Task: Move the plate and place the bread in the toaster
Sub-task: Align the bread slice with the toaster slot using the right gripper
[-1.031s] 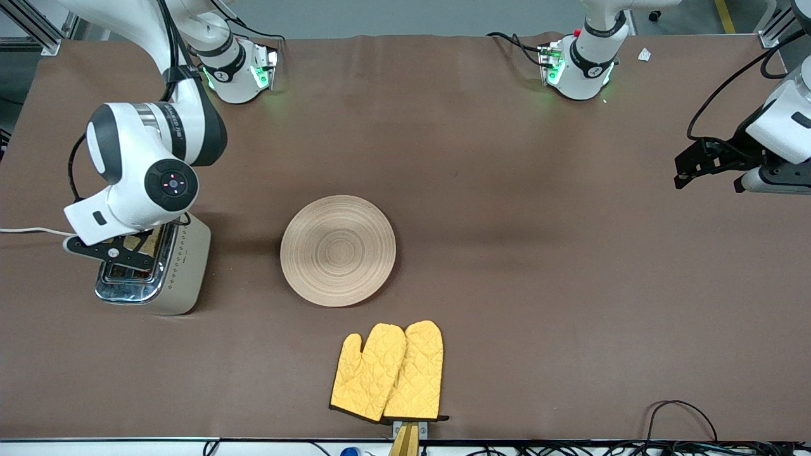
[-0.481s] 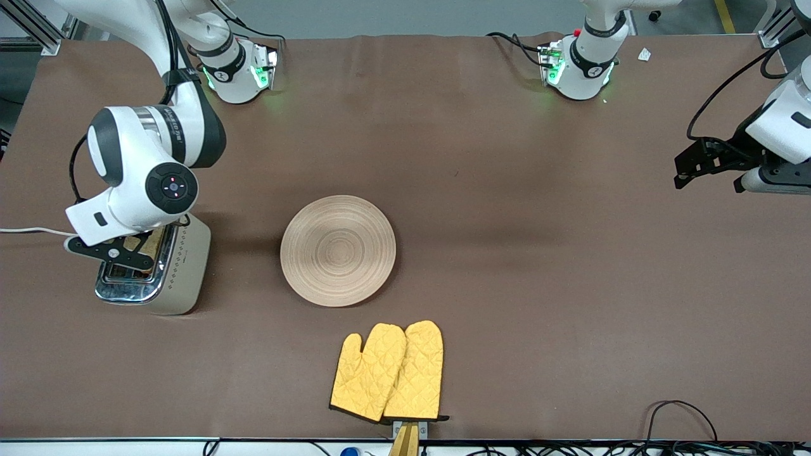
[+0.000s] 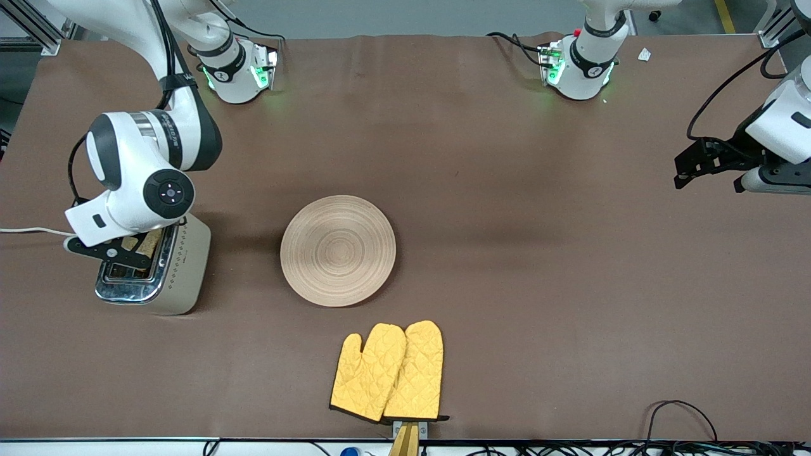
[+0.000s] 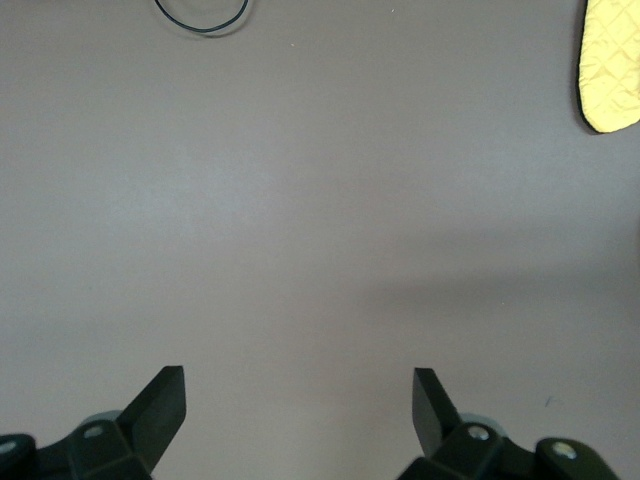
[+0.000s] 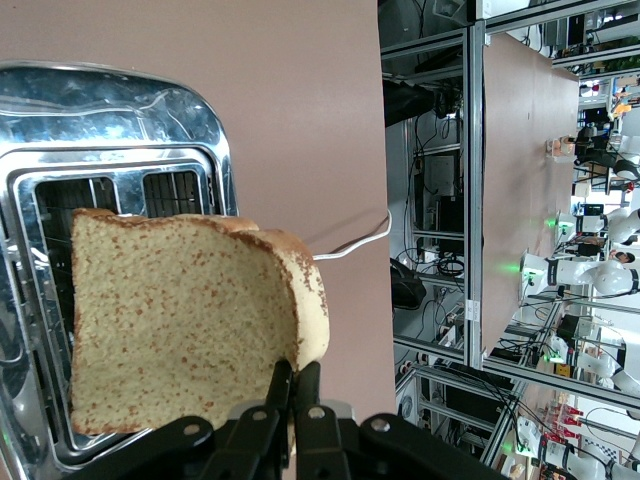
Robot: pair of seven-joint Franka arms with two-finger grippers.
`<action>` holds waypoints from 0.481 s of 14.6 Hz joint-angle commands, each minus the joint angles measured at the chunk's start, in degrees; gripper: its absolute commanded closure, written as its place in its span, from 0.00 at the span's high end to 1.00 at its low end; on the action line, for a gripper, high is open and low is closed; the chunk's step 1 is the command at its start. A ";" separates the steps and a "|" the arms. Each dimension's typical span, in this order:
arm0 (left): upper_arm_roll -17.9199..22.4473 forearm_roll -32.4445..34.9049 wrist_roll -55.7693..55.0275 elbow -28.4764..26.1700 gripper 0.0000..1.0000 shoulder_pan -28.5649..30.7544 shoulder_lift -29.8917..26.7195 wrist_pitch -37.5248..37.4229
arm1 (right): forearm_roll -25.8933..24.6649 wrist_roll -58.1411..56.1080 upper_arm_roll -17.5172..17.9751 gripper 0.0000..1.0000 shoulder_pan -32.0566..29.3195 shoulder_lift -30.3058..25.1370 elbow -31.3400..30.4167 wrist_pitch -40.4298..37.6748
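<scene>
The toaster [image 3: 184, 272], with a chrome top and cream sides, stands at the right arm's end of the table. My right gripper [image 3: 140, 247] is over its slots, shut on the crust edge of the brown bread [image 3: 147, 242]. In the right wrist view the gripper [image 5: 293, 372] pinches the slice [image 5: 180, 320], which hangs over the toaster's open slots [image 5: 110, 190]. The round wooden plate [image 3: 338, 251] lies bare mid-table. My left gripper [image 3: 706, 183] waits, open and empty, over bare table at the left arm's end [image 4: 298, 385].
A pair of yellow oven mitts [image 3: 388, 372] lies nearer the front camera than the plate; one tip shows in the left wrist view [image 4: 610, 70]. The toaster's white cord [image 3: 31, 230] runs off the table's end. A black cable [image 3: 678, 411] loops at the front edge.
The right arm's wrist has shifted slightly over the toaster with the bread still in its grip. The left arm, the plate and the mitts have not moved.
</scene>
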 commanded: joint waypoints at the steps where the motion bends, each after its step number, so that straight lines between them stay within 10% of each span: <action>1: 0.09 0.74 -1.15 1.09 1.00 -0.35 0.30 -0.50 | -0.96 1.19 0.62 0.00 -0.49 -1.76 -2.72 1.53; 7: 0.09 0.74 -1.15 1.09 1.00 -0.35 0.30 -0.50 | -4.13 1.37 0.53 0.00 -0.66 -1.14 -2.11 5.31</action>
